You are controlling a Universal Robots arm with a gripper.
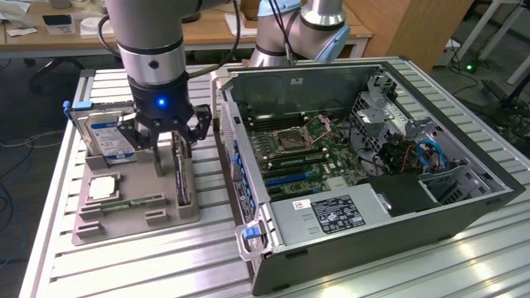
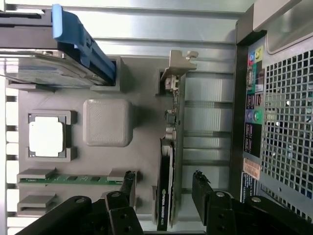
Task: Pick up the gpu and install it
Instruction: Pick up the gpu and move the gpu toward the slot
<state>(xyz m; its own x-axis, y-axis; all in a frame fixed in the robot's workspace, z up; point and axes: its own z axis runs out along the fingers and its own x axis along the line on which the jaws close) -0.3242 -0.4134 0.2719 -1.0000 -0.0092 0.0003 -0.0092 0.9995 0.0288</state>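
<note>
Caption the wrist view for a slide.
Open end effector poised with a finger on either side of the gpu, which stands on edge in the grey fixture beside the computer case.

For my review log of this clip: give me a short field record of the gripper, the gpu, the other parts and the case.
gripper: open, one finger on each side of the gpu, a gap on both sides
gpu: standing on edge in its holder slot, not lifted
holder: gray tray, also carrying the hard drive, CPU and memory stick
computer case: side open, on the exterior view's right of the holder
task state: gpu not yet picked up
</note>
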